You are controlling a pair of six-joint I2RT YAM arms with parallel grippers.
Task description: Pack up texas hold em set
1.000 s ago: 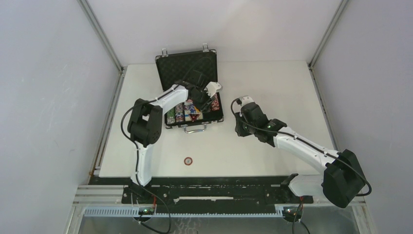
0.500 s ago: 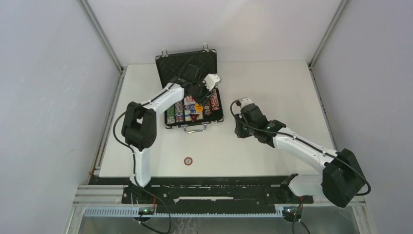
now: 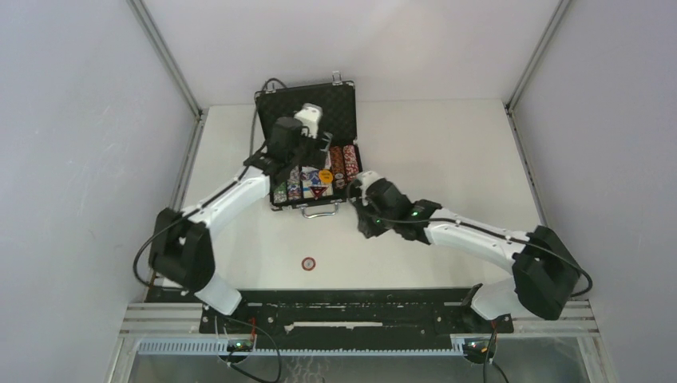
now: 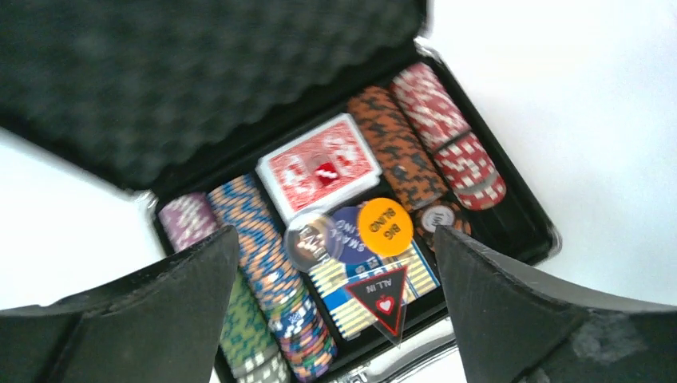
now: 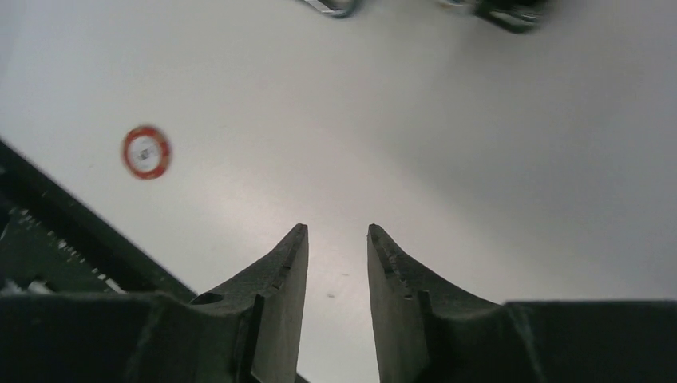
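The black silver-edged case (image 3: 338, 104) lies open at the back of the table, foam lid up. Rows of striped poker chips (image 4: 263, 255) fill it, with a red card deck (image 4: 319, 163), a blue deck (image 4: 415, 275) and coloured dealer buttons (image 4: 385, 227) on top. My left gripper (image 3: 310, 148) hovers above the tray, open wide (image 4: 335, 235), nothing between its fingers. One red-rimmed loose chip (image 3: 308, 262) lies on the table in front; the right wrist view has that chip (image 5: 146, 152) at left. My right gripper (image 3: 366, 226) is low beside the case's front right corner, open (image 5: 338, 231) and empty.
The metal handle (image 3: 320, 212) sticks out from the case front, close to the right wrist. White walls with metal posts (image 3: 164, 56) enclose the table on three sides. A black rail (image 3: 335, 297) runs along the near edge by the arm bases.
The left gripper rose and pulled back toward the lid, opening wide. The right arm swung left to the case's front right corner and its jaws widened.
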